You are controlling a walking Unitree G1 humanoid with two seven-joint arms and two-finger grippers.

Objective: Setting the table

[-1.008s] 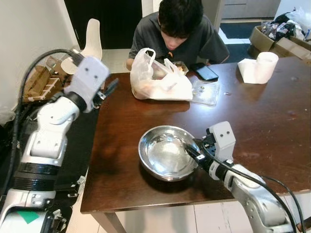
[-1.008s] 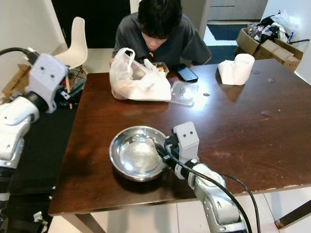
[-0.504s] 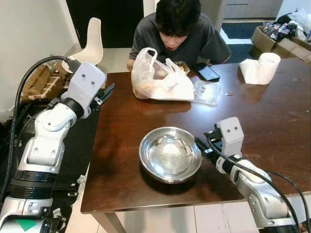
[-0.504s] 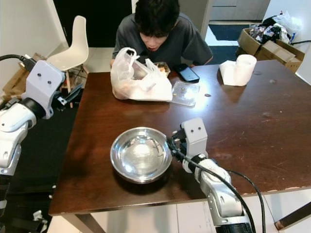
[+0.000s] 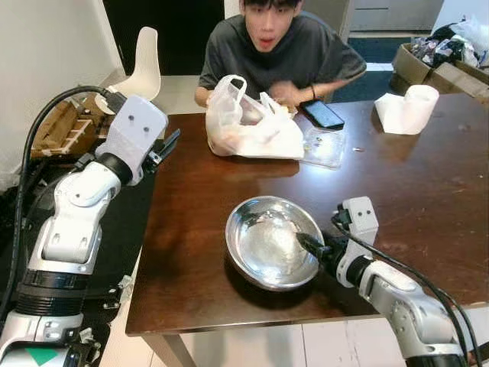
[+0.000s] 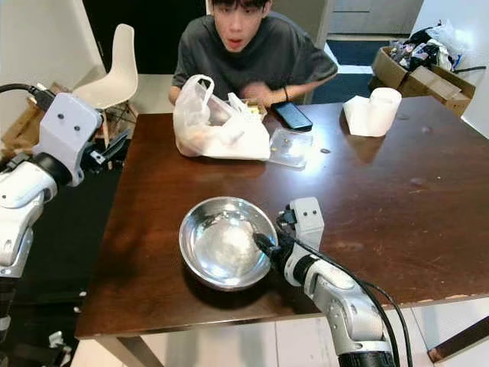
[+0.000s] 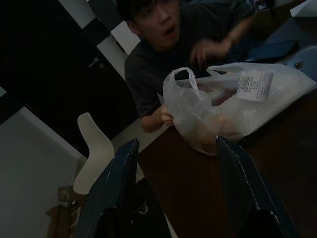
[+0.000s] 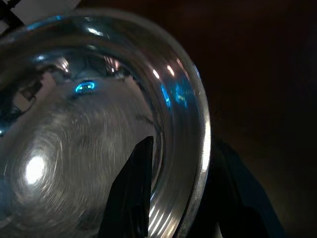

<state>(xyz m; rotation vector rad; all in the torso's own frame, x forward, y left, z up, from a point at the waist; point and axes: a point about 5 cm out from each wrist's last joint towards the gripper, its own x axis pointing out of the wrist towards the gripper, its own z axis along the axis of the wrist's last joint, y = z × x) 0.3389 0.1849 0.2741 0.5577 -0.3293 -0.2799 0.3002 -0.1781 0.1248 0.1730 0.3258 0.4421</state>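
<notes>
The robot's left arm (image 5: 72, 222) is built of rounded silver-white segments joined by black rings, with a thick black cable looping behind its boxy grey wrist housing, which carries two small dark screws. The right arm (image 5: 401, 302) matches it, black cables trailing back from a box behind two long black fingers (image 8: 132, 191).

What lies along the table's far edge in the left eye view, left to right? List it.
Plastic bag → clear lid → paper towel roll. The phone sits above the lid, so it is left out.
</notes>
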